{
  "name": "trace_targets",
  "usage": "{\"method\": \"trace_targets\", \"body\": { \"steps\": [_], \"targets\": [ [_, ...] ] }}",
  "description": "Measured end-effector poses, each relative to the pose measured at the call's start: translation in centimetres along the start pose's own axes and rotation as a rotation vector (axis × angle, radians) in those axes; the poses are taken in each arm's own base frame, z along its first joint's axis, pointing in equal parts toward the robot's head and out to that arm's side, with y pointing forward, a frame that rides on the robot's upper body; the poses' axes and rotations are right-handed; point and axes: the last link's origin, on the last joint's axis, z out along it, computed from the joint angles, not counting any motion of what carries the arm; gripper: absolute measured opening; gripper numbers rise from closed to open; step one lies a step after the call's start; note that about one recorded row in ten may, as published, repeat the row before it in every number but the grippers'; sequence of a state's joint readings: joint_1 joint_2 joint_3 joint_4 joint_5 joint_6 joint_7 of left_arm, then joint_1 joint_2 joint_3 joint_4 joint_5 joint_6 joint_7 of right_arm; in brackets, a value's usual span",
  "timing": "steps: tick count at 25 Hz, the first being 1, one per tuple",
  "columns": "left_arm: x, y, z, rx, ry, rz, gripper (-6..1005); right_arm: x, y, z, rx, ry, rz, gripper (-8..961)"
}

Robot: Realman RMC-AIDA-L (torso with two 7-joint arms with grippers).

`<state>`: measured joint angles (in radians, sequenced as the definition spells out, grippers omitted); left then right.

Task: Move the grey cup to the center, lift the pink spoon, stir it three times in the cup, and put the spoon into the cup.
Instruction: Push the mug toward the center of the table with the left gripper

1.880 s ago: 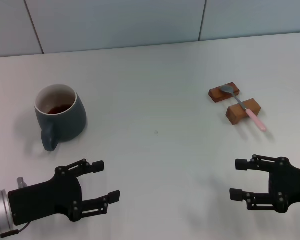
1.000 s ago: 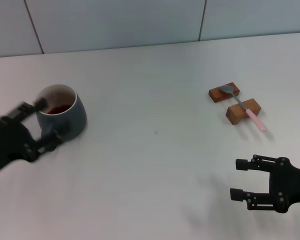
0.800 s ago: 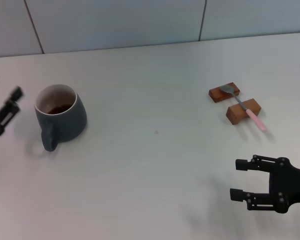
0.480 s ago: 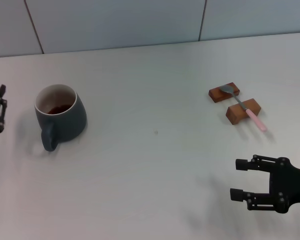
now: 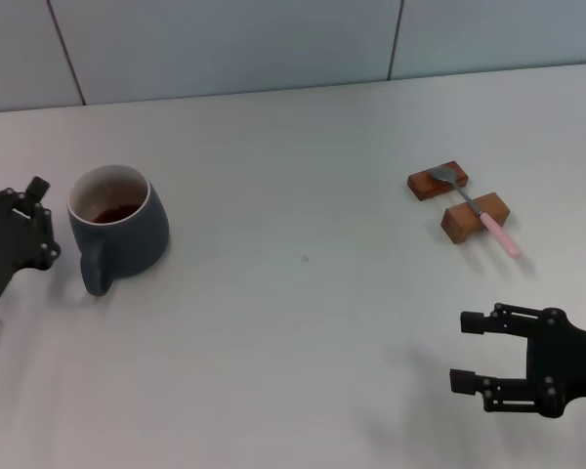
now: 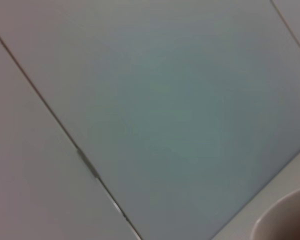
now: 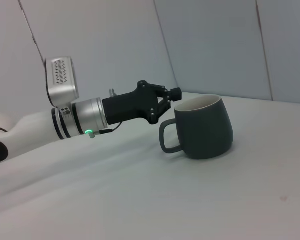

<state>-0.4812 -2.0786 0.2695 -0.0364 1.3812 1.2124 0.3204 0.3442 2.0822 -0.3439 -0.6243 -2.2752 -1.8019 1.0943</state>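
left gripper [image 5: 41, 223] nearly closed just beside grey cup [image 5: 127, 230], not touching.

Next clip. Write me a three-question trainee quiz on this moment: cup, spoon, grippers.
1. True or false: the pink spoon lies across two wooden blocks.
2. Which gripper is beside the grey cup? A) left gripper B) right gripper
3. Fill in: the grey cup's handle points toward the ____ edge of the table.

Key
1. True; its metal bowl is on the farther block, its handle on the nearer.
2. A; nearly closed, at the rim on the cup's left. The right gripper hovers open, low on the right.
3. Near, the robot's side.
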Motion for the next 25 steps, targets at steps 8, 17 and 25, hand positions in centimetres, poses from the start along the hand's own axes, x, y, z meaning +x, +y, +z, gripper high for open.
{"method": "trace_targets", "body": {
  "steps": [8, 17, 25],
  "targets": [
    [0.6, 1.1, 1.0, -0.057, 0.004, 0.000, -2, 0.1, 0.0, 0.0, -0.001, 0.007, 0.001, 788],
    [1.2, 2.0, 1.4, -0.102, 0.029, 0.004, -2, 0.1, 0.0, 0.0, -0.004, 0.011, 0.002, 788],
    [2.2, 3.4, 1.8, -0.160, 0.061, -0.006, -2, 0.1, 0.1, 0.0, -0.007, 0.010, 0.003, 788]
  ]
}}
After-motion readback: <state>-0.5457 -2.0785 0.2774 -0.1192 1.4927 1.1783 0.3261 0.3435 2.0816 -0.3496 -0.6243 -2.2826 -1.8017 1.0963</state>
